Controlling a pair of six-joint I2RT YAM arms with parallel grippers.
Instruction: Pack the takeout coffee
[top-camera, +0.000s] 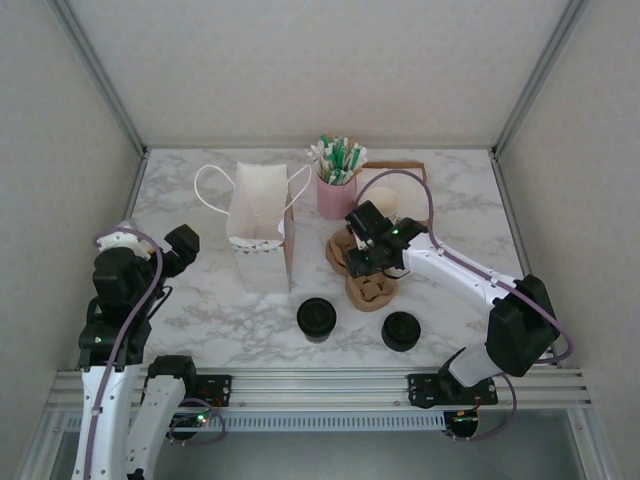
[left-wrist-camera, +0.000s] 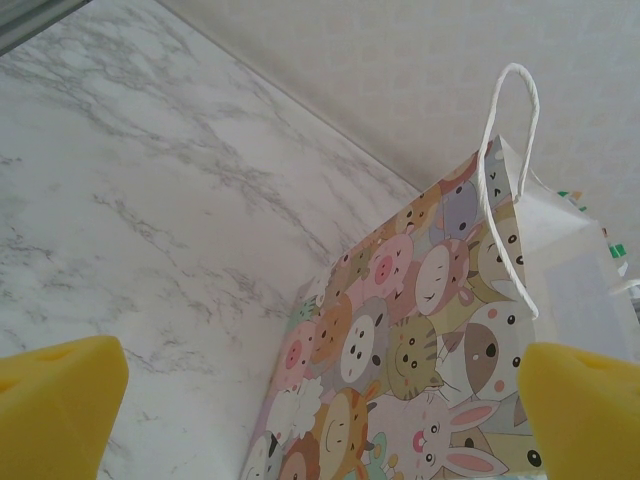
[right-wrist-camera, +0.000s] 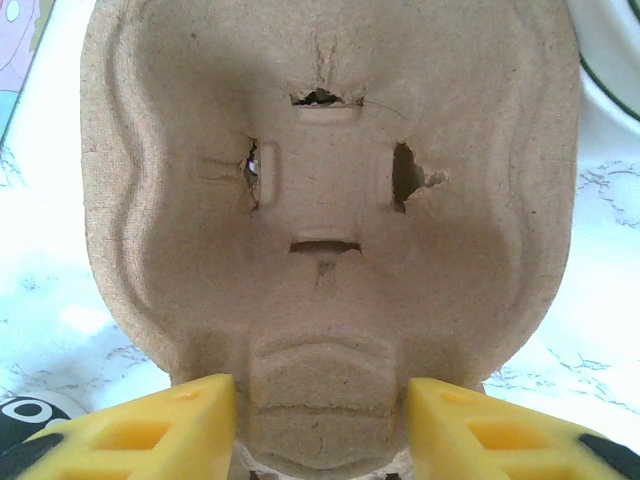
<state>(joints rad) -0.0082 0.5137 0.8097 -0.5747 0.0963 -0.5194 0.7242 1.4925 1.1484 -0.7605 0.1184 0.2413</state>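
Two takeout coffees (top-camera: 316, 318) (top-camera: 401, 331) stand near the front edge, showing round black lids; the cups beneath barely show. The white paper bag (top-camera: 260, 225) stands open behind them, its cartoon-animal side (left-wrist-camera: 430, 300) facing my left gripper (top-camera: 180, 250). That gripper (left-wrist-camera: 320, 410) is open and holds nothing, left of the bag. My right gripper (top-camera: 370, 250) sits over a brown pulp cup carrier (top-camera: 365, 280). Its yellow fingers (right-wrist-camera: 160, 430) press both sides of the carrier's (right-wrist-camera: 320, 200) centre ridge; the gripper (right-wrist-camera: 320, 420) is part open around it.
A pink cup of green-and-white stirrers (top-camera: 337, 185) stands right of the bag. Behind my right gripper is a brown tray (top-camera: 405, 170) with a cream cup stack (top-camera: 385, 203). Walls close in the table on three sides.
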